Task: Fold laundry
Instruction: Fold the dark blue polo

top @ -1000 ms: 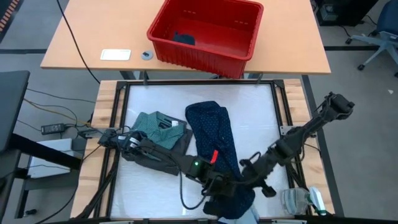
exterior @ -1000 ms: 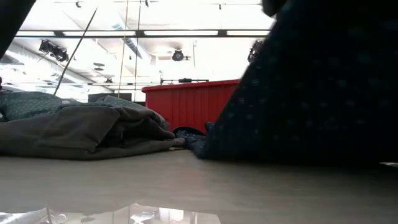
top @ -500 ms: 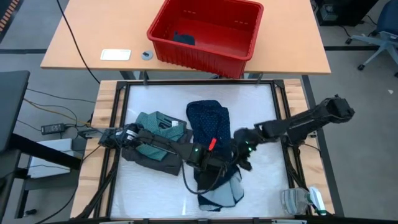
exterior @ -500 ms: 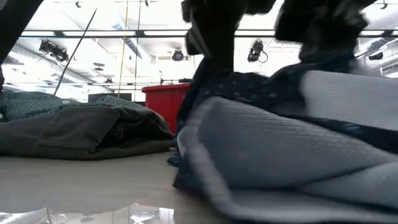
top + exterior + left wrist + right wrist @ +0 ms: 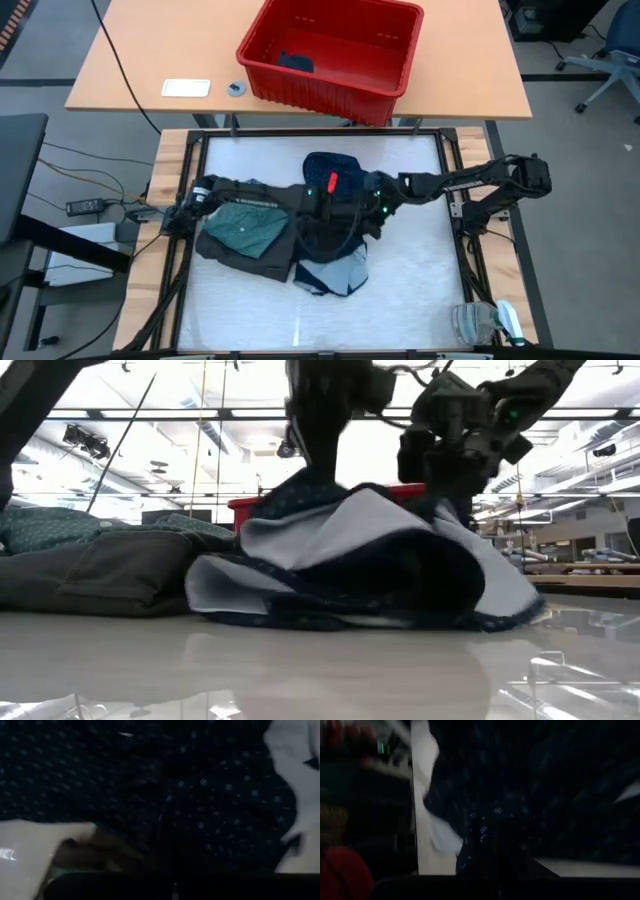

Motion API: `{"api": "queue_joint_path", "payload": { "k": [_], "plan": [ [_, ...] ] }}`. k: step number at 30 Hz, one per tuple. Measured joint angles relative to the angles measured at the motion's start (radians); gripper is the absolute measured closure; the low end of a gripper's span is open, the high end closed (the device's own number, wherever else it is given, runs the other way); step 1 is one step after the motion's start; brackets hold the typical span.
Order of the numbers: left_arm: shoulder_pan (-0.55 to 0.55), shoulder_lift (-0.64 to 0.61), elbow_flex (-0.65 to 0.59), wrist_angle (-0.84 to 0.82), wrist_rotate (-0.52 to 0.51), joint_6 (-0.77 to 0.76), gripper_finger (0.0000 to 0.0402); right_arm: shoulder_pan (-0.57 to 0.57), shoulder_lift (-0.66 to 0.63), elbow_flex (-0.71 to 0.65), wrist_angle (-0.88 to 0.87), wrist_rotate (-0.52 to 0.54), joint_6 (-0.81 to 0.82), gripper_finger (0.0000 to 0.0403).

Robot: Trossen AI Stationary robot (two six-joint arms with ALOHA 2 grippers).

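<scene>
Grippers, left (image 5: 322, 205) and right (image 5: 372, 205), both pinched shut on navy dotted garment (image 5: 335, 170) at frame centre, its pale lining (image 5: 345, 270) folded below; teal shirt (image 5: 245, 225) lies left.

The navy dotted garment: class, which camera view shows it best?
The high view: the whole navy dotted garment is visible, its pale inside turned up. The low view shows its bunched side; both wrist views show only dotted fabric close up.

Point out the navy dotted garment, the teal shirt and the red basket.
navy garment (image 5: 338, 268), high view, pale inner side of the folded-over part.
teal shirt (image 5: 243, 226), high view, middle of the cloth.
red basket (image 5: 322, 87), high view, near wall.
</scene>
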Motion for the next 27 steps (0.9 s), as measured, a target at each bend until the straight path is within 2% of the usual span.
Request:
{"api": "queue_joint_path", "payload": {
  "k": [3,7,12,14,20,27],
  "plan": [
    [0.063,-0.001,-0.1,0.09,-0.003,0.019,0.0393,-0.044,0.009,0.0,0.002,0.041,0.027,0.0371],
    [0.137,0.0,-0.248,0.186,-0.006,0.022,0.0374,-0.082,0.031,0.0,-0.033,0.096,0.013,0.03],
    [0.206,0.001,-0.385,0.341,0.081,-0.015,0.0364,-0.117,0.061,-0.001,-0.064,0.338,0.065,0.023],
    [0.219,0.001,-0.423,0.412,0.1,-0.037,0.0367,-0.133,0.077,0.0,-0.076,0.373,0.074,0.0221],
    [0.213,0.001,-0.463,0.598,0.187,-0.142,0.0387,-0.126,0.097,0.002,-0.256,0.348,0.036,0.022],
    [0.117,0.004,-0.465,0.767,0.193,-0.316,0.0393,-0.037,-0.023,-0.1,-0.36,0.281,0.058,0.022]
  ]
}}
